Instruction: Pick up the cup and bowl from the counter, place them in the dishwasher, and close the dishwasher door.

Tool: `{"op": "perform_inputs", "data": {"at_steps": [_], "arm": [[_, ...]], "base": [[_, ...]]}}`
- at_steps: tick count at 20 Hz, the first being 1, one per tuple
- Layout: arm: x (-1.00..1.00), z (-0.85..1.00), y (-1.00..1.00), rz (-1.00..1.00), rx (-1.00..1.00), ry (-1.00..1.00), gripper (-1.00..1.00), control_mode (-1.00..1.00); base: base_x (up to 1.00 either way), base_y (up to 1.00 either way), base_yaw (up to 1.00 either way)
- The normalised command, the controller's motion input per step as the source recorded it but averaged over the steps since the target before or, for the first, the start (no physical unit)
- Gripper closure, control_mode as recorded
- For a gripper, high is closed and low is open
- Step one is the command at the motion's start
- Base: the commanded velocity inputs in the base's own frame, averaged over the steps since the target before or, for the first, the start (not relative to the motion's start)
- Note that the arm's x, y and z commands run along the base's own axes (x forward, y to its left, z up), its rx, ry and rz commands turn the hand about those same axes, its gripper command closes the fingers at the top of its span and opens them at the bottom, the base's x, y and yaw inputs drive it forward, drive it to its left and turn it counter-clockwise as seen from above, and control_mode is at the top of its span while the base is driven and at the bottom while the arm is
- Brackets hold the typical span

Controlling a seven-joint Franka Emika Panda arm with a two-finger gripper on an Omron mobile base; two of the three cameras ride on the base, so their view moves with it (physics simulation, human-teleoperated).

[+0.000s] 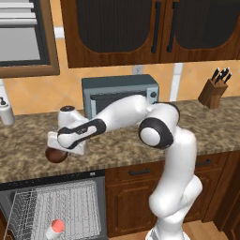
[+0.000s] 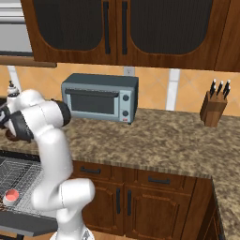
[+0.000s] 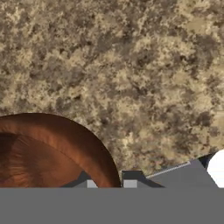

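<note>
- Hand view: pincer (image 3: 109,183) clamped on the brown bowl's (image 3: 43,153) rim, above the speckled counter (image 3: 144,65).
- Left base view: cup (image 1: 55,228) lies in the dishwasher (image 1: 56,206) rack, below the bowl (image 1: 56,155).
- No readable writing on the toaster oven (image 1: 119,93) behind.

A grey toaster oven (image 1: 120,93) stands against the tan backsplash, under dark wood wall cabinets (image 1: 145,30). A wooden knife block (image 1: 213,92) with black-handled knives sits well apart to its right. A white dispenser bottle (image 1: 6,112) stands at the far left. Brown base cabinets (image 2: 154,201) with black handles run below.
</note>
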Motion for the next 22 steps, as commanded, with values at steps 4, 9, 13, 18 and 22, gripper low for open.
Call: {"op": "perform_inputs", "data": {"at_steps": [4, 9, 13, 18, 22], "arm": [[-0.93, 0.11, -0.37, -0.04, 0.06, -0.16, 1.00, -1.00], [-0.82, 0.02, -0.36, -0.05, 0.07, -0.10, 1.00, -1.00], [-0.59, 0.00, -0.17, -0.12, 0.01, -0.01, 1.00, -1.00], [-0.21, -0.08, -0.01, -0.19, 0.00, 0.04, 1.00, -1.00], [-0.14, -0.20, -0.08, -0.22, 0.00, 0.13, 1.00, -1.00]], "base": [[0.00, 0.00, 0.00], [0.00, 0.00, 0.00], [0.00, 0.00, 0.00], [0.00, 0.00, 0.00], [0.00, 0.00, 0.00]]}}
